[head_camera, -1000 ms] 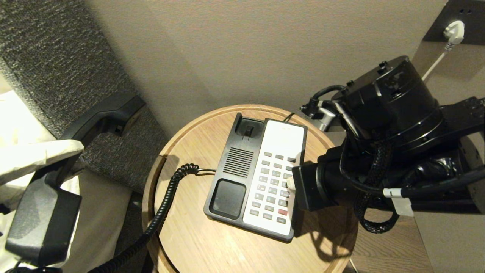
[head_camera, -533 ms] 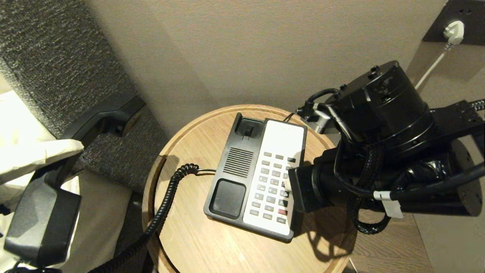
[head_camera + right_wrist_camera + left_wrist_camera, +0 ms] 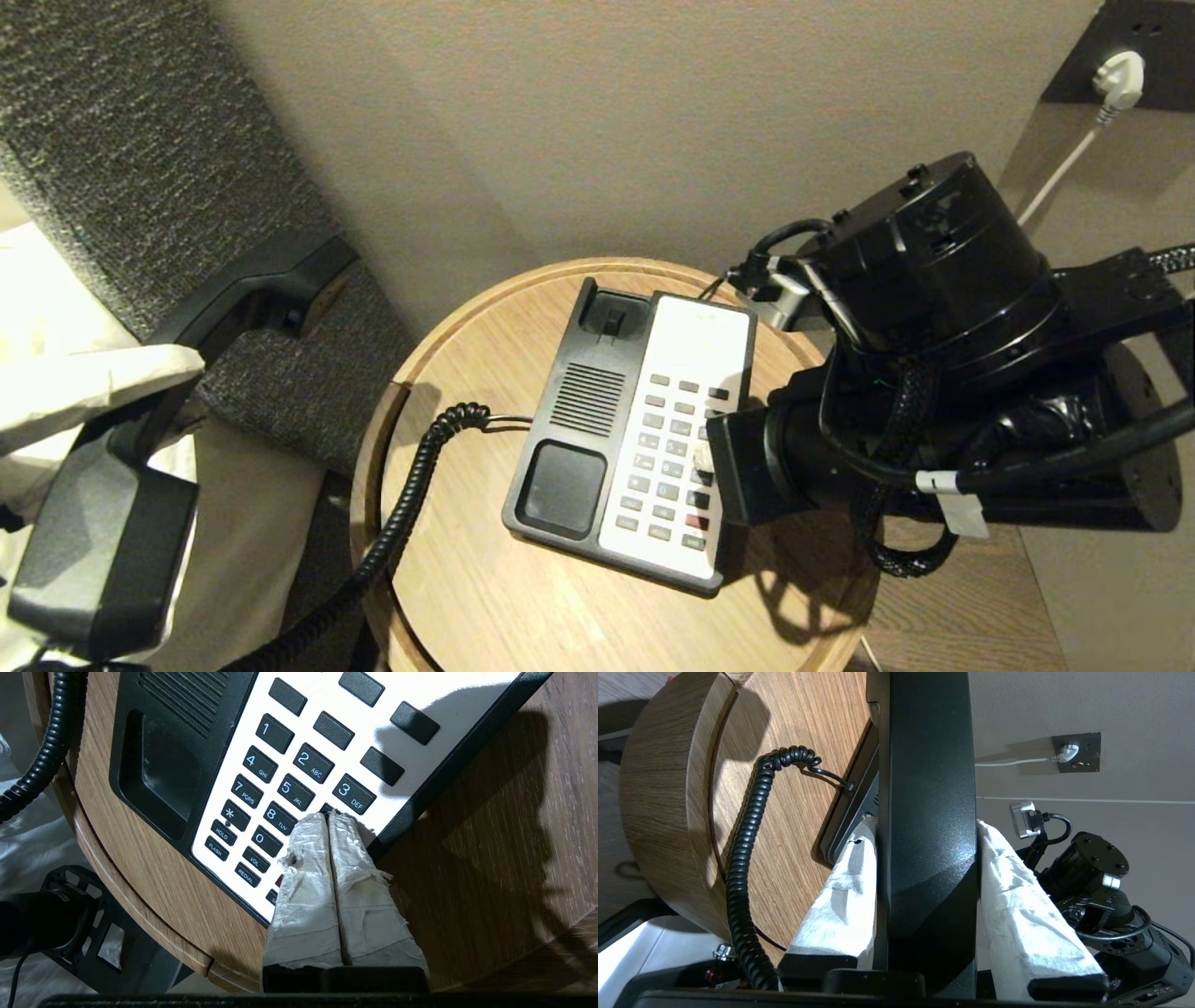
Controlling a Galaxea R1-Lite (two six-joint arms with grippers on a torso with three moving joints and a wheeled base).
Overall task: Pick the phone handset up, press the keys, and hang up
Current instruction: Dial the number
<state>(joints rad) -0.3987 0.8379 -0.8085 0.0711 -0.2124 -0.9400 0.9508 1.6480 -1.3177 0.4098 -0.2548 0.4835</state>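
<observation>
Two grippers are busy here. The left gripper point(image 3: 924, 830) pinches the phone handset point(image 3: 187, 373) across its middle between two white-wrapped fingers point(image 3: 1017, 896), holding it in the air off to the left of the round wooden table point(image 3: 523, 597), clear of the phone base point(image 3: 635, 439). The handset's long axis runs on a slant in the head view: one bulky end near the bottom left corner, the other up and to the right against the grey upholstered panel point(image 3: 140, 140). It is long, black, glossy plastic, and its black coiled cord point(image 3: 401, 513) droops over the table edge and back up to the side of the base.

The right gripper point(image 3: 328, 816), fingers pressed together, has its tips down on the white keypad point(image 3: 299, 765) just below the 3 key, at the right edge (the key beneath is hidden). Only the right wrist view shows the key labels; the head view shows just those fingertips beside the arm. The left wrist view alone shows both fingers flat on the handset's sides.
</observation>
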